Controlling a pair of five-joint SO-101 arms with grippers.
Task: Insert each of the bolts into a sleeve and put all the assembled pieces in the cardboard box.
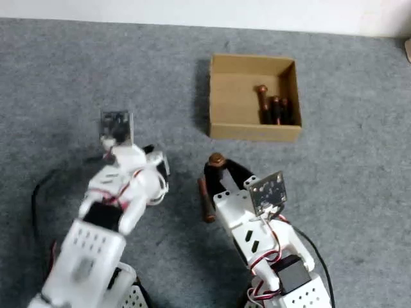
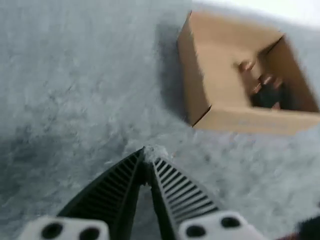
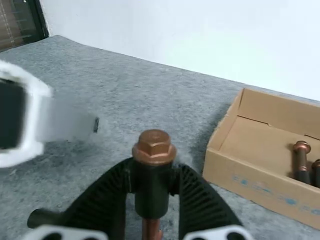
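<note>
Presently, left gripper (image 2: pixel 146 156) hangs over the table (image 1: pixel 64 77) left of centre, jaws closed on nothing; right gripper (image 3: pixel 152 176) clamps a sleeve (image 3: pixel 151 192) with its bolt (image 3: pixel 154 146) seated, long axis upright, head up; cardboard box (image 1: pixel 252 133) lies just beyond, slightly rightward, nearer this arm; assembled pieces (image 1: pixel 275 109) occupy its right corner.

The grey felt-covered table (image 1: pixel 359 192) is looked down upon by a fixed overhead camera. The open brown cardboard box (image 1: pixel 253 133) is seen in all three views: steeply from the left wrist, near its corner, and low, almost level, from the right wrist.
</note>
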